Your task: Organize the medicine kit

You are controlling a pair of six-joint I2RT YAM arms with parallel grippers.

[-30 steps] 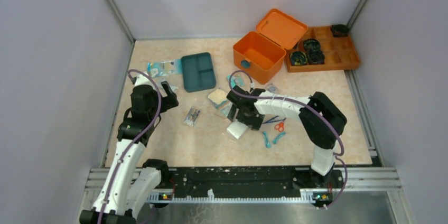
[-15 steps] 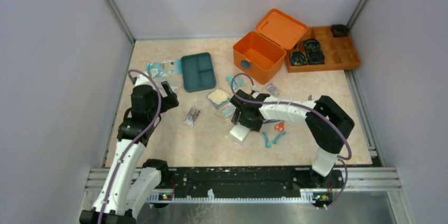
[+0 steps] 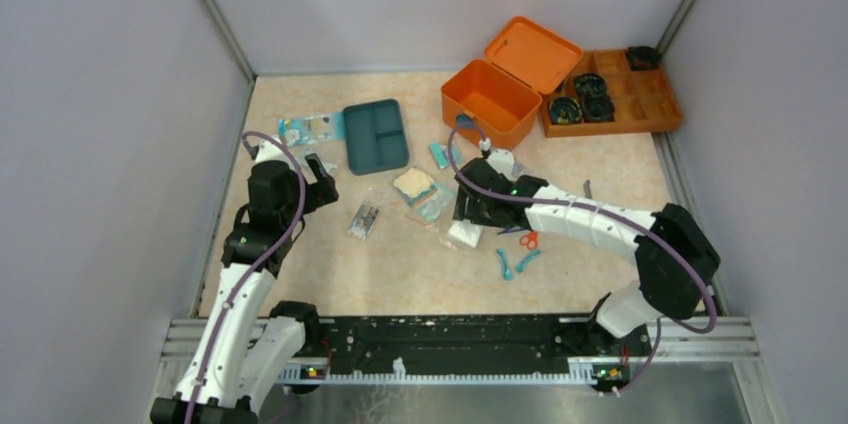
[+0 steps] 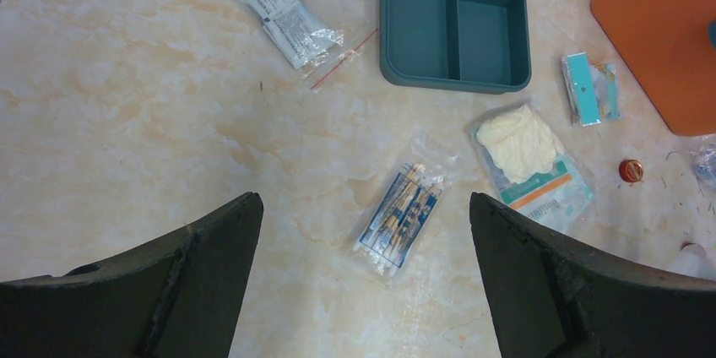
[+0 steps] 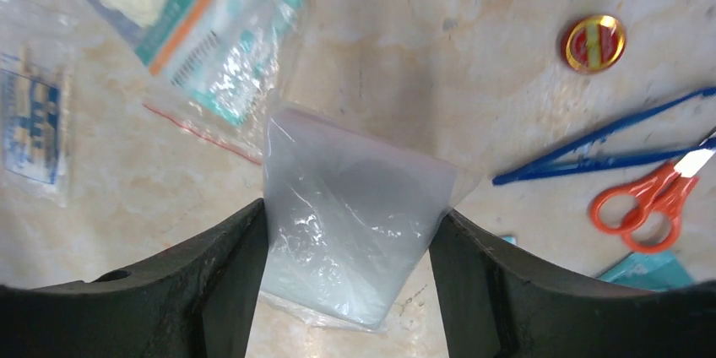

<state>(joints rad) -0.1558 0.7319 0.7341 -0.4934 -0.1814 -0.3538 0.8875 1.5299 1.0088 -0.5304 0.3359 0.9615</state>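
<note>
2 arms are in view, and the right one is far nearer the medicine kit point(image 3: 490, 104), which stands open with its lid thrown back. The right gripper point(image 3: 467, 214) is just short of the kit, its fingers pressed on both sides of a clear pouch point(image 5: 350, 214). From there the kit lies ahead and slightly right, with its long axis slanted. The kit's well looks bare. The left gripper point(image 4: 363, 282) is spread and holds nothing. It hangs well left of the kit, past the teal tray point(image 3: 376, 135), whose 3 compartments are unfilled.
</note>
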